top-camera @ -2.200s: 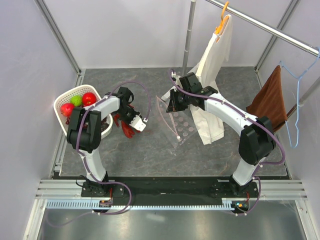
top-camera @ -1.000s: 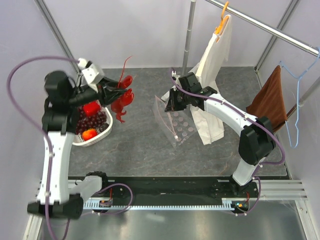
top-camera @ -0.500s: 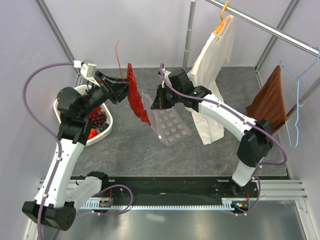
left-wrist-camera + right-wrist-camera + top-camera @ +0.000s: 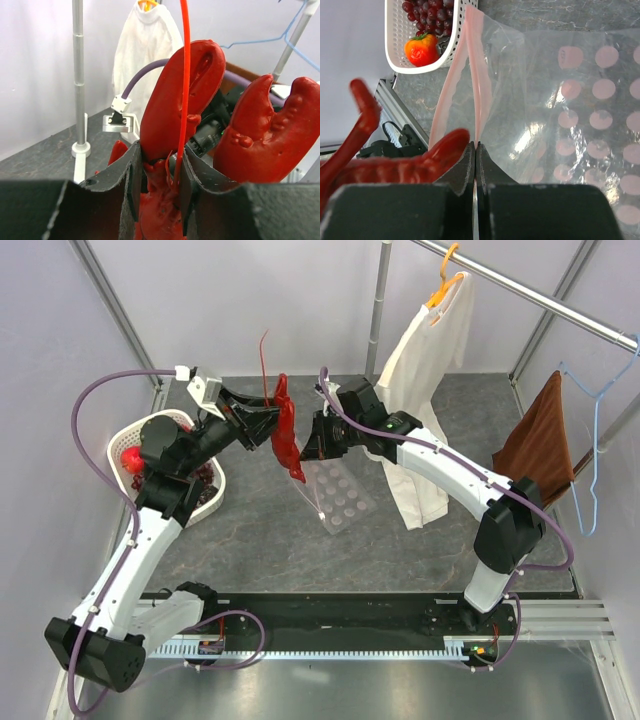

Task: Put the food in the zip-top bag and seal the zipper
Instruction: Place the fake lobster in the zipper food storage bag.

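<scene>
Since half a second ago the left gripper (image 4: 262, 423) has carried the red lobster-shaped toy (image 4: 287, 440) rightward across the upper middle of the top view, so it now hangs just beside the right gripper (image 4: 318, 445) and the raised edge of the zip-top bag (image 4: 340, 495); the bag has hardly shifted, its dotted body sloping down to the table at centre frame. In the left wrist view the fingers are clamped narrowly on the toy's body, with its two big claws and thin antenna sticking up past them. In the right wrist view the right jaws are pressed together on the bag's edge at the zipper (image 4: 475, 85), whose two pink strips part only into a slim wedge. The toy lies low and left in that view, outside the bag as far as I can tell. More food, grapes (image 4: 427, 15) and an orange piece (image 4: 421, 49), waits in the white basket (image 4: 400, 45) at upper left. My worry is the mouth: it looks narrow and is held at one point, so the spread claws or antenna could snag a lip, push the floppy film flat, or tug it out of the pinch; released too early, the toy would likely drop onto the table.
</scene>
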### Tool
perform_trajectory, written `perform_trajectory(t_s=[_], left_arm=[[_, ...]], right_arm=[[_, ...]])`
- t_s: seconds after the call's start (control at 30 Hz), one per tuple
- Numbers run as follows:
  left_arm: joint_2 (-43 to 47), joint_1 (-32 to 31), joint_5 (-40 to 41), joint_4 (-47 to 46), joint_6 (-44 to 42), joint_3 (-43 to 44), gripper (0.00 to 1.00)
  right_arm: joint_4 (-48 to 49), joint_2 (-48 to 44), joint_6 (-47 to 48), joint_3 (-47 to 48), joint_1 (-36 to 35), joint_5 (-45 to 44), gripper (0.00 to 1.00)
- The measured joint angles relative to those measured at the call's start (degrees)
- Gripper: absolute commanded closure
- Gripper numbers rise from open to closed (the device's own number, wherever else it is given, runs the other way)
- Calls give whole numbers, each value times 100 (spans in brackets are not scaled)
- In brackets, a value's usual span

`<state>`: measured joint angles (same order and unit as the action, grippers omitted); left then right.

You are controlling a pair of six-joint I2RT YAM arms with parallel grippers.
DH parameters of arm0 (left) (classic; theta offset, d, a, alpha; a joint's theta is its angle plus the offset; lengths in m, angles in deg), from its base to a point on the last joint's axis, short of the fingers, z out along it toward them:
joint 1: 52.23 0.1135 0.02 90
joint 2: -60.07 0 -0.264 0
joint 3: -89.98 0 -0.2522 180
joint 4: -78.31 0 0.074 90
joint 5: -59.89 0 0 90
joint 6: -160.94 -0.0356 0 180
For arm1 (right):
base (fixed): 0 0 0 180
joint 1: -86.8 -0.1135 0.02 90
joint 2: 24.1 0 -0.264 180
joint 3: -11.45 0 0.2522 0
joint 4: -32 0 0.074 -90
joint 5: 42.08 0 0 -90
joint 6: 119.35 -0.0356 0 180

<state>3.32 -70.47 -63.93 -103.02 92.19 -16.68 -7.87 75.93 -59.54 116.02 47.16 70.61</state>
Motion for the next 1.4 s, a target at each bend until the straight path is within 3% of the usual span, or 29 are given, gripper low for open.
perform_trajectory(t_s=[0.37, 0.83, 1.17, 1.27, 1.3, 1.4], left_arm=[[-22, -37, -79, -50, -544, -291, 98], [249, -350, 286, -352, -1384, -1104, 92], [354, -343, 546, -289, -1095, -1303, 91], [356, -345, 518, -190, -892, -1303, 84], [363, -350, 516, -164, -863, -1305, 70], [417, -354, 525, -129, -859, -1329, 55]], right_arm=[[175, -13, -94, 0, 0, 564, 100], [483, -13, -525, 0, 4, 1237, 100], [603, -13, -612, 0, 50, 1458, 100], [656, -17, -629, 0, 83, 1480, 100], [662, -17, -632, 0, 90, 1480, 100], [691, -17, -651, 0, 92, 1484, 100]])
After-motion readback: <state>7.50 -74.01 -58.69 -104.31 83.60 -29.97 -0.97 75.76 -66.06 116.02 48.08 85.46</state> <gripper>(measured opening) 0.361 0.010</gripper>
